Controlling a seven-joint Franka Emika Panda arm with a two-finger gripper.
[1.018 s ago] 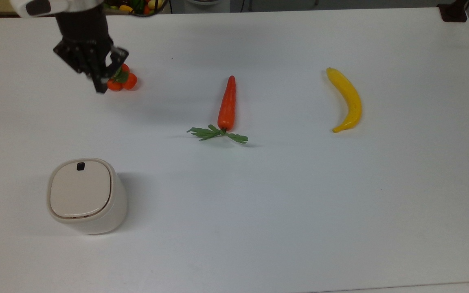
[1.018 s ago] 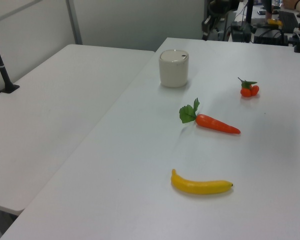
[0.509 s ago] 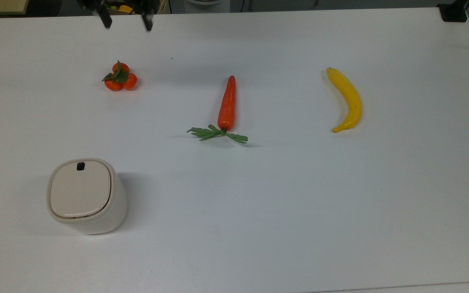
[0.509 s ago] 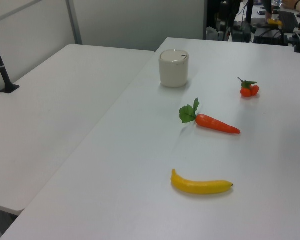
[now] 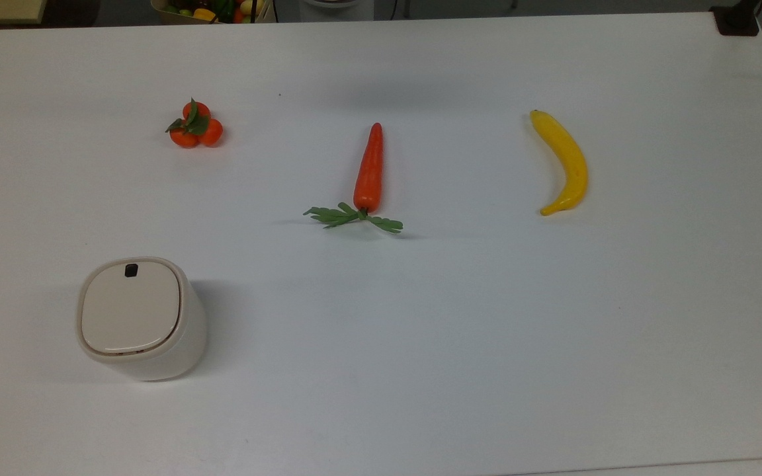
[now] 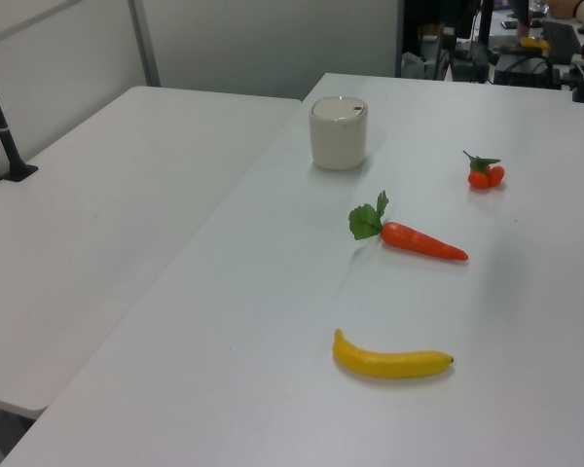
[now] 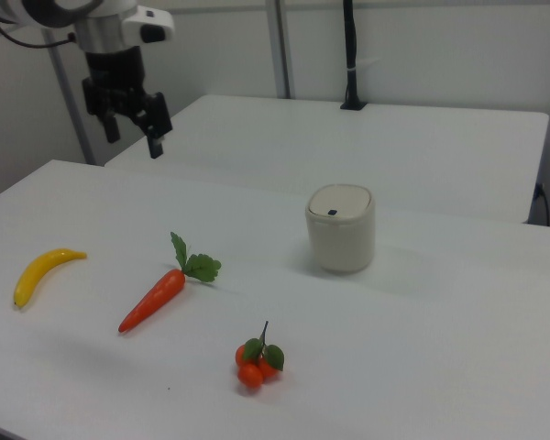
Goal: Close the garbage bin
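**One bin shut, three loose items on the table, claw raised with its fingers apart**

We count one garbage bin point(image 5: 141, 318) on the white table point(image 5: 460, 344), standing upright near the top view's lower left corner of the table. Its flat beige lid point(image 5: 129, 306) lies down flush on the rim, and we see one small black latch mark point(image 5: 131, 270) at the lid's far edge in the top view. Nothing touches the bin.

Three kinds of fruit and vegetable lie in a row across the table, well apart from each other. There is one carrot point(image 5: 368, 167) near the middle, its green leaves point(image 5: 352, 217) pointing toward the top view's lower edge. There is one banana point(image 5: 564, 162) toward the top view's right edge, lying curved on its side. There is one cluster of small red tomatoes, three fruits by our count, with green leaves on top, toward the top view's upper left and well apart from the bin.

We see one gripper point(image 7: 129, 127), hanging high in the right view's upper left, near the middle of the top view's upper edge of the table. Its two black fingers point(image 7: 154, 144) point down with a clear gap between them, and they hold nothing. We also see a second white table point(image 6: 97, 214) butted against the first along the left view's left.
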